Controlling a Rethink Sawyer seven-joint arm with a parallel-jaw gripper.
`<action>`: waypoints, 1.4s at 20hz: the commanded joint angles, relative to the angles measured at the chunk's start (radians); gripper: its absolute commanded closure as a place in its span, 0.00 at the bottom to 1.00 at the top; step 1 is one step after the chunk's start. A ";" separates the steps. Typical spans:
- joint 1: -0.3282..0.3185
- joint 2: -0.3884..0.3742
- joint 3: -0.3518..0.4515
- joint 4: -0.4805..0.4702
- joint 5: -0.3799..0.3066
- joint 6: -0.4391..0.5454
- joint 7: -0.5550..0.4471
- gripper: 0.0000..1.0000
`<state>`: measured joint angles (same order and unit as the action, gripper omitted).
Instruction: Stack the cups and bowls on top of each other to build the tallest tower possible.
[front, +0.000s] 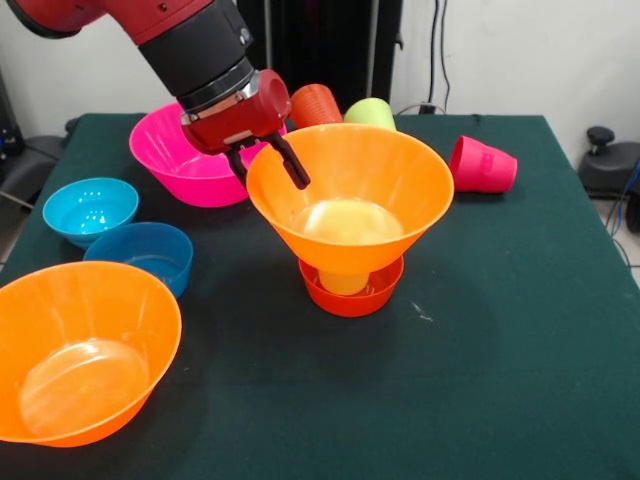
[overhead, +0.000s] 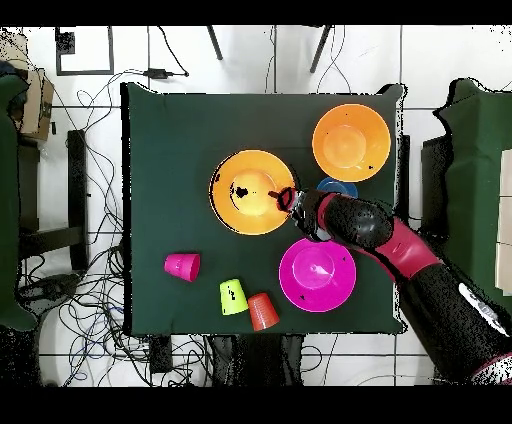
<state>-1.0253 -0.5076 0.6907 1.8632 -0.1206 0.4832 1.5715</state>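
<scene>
A large orange bowl (front: 400, 195) (overhead: 245, 215) sits on a pale yellow cup (front: 345, 280), which stands in a small red-orange bowl (front: 352, 300) at the table's middle. My gripper (front: 268, 172) (overhead: 283, 197) is open at this bowl's left rim. One finger (front: 297, 172) reaches inside and the other stays outside. The second large orange bowl (front: 80, 350) (overhead: 350, 142) rests at the near left. A magenta bowl (front: 180, 165) (overhead: 317, 274) lies behind my gripper. The light blue bowl (front: 90, 210) and darker blue bowl (front: 145, 255) (overhead: 337, 186) sit at the left.
An orange cup (front: 315, 103) (overhead: 263, 311) and a lime green cup (front: 370, 112) (overhead: 233, 296) are at the far edge behind the stack. A red-pink cup (front: 482, 165) (overhead: 182, 266) lies on its side at the far right.
</scene>
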 joint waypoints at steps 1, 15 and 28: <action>0.010 -0.025 0.040 0.027 -0.031 0.014 0.015 0.00; 0.009 -0.024 0.033 0.016 -0.030 0.035 0.010 0.00; -0.016 -0.096 0.049 0.019 0.001 0.136 0.000 0.00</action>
<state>-1.0489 -0.5546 0.7069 1.8633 -0.1206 0.4980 1.5715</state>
